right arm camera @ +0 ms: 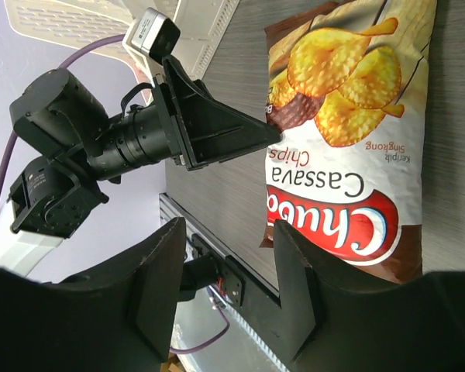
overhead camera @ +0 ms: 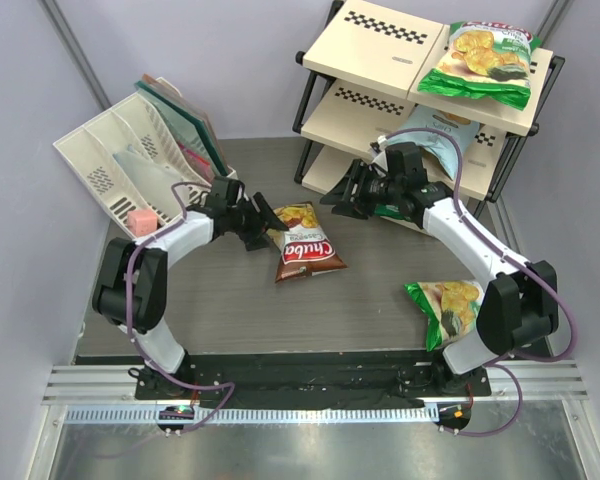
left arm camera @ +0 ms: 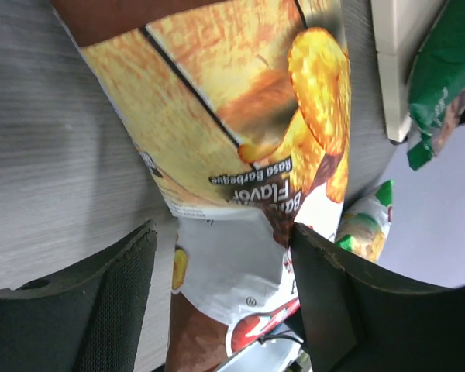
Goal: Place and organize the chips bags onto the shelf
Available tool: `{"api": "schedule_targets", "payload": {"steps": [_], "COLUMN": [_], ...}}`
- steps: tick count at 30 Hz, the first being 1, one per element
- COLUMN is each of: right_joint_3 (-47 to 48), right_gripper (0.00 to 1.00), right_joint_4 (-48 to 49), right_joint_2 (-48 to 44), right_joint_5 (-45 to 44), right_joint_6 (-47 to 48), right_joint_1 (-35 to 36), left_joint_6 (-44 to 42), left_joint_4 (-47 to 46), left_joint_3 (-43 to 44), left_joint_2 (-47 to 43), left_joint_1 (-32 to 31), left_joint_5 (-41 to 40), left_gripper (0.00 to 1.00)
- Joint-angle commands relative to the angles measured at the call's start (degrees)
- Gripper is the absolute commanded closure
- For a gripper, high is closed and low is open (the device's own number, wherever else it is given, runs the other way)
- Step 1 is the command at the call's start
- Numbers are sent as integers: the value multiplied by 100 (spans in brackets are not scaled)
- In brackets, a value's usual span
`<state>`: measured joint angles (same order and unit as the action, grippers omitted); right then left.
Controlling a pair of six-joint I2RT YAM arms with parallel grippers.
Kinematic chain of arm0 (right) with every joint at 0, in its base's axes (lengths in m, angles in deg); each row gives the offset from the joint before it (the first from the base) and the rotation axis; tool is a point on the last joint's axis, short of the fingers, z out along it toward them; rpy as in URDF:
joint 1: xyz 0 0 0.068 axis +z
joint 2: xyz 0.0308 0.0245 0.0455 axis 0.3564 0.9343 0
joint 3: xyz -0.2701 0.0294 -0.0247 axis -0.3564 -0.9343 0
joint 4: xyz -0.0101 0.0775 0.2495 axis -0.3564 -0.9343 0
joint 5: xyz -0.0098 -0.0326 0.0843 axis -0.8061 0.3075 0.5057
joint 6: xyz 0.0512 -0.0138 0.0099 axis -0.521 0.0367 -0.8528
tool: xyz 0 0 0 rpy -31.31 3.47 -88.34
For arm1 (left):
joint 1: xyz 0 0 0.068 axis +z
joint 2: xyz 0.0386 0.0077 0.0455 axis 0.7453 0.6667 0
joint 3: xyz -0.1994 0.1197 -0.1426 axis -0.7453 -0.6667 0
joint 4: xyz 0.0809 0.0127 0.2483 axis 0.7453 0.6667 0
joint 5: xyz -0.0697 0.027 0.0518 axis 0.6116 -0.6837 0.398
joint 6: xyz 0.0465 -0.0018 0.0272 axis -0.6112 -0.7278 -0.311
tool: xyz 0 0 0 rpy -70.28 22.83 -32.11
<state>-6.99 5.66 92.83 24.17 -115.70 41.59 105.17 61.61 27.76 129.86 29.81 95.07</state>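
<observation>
Robot-manipulation lab cell. Boxed in on three sides by plain pale wall panels (overhead camera: 20,150). Fitted with a left arm (overhead camera: 145,285) and a right arm (overhead camera: 480,245), mounted side by side at the near edge of a dark wood-grain bench (overhead camera: 230,310), next to a slotted aluminium rail (overhead camera: 310,382). Wired with loose purple cables (overhead camera: 420,129) and a camera on each wrist. Stocked with staged props: a small three-tier shelf (overhead camera: 375,45), a white slotted organizer (overhead camera: 110,160), a few chips bags (overhead camera: 305,255).
</observation>
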Motion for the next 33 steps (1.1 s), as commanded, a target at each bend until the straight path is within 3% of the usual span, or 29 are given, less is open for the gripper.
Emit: {"api": "schedule_targets", "payload": {"steps": [1, 10, 26, 33], "right_joint_3": [-33, -139, -121, -112], "right_gripper": [46, 45, 46, 46], "right_joint_4": [6, 15, 59, 68], "right_joint_2": [-203, -308, -247, -221], "right_joint_5": [-1, 34, 87, 87], "right_joint_6": [141, 106, -87, -166], "right_joint_1": [-14, -58, -76, -85], "left_joint_6": [-744, -780, -692, -525], "left_joint_4": [518, 53, -1248, -1723], "left_joint_3": [398, 319, -604, -744], "left_joint_2": [320, 680, 1050, 1243], "left_joint_1": [-26, -70, -439, -510], "left_joint_5": [-11, 253, 280, 333], "left_gripper": [30, 28, 30, 63]}}
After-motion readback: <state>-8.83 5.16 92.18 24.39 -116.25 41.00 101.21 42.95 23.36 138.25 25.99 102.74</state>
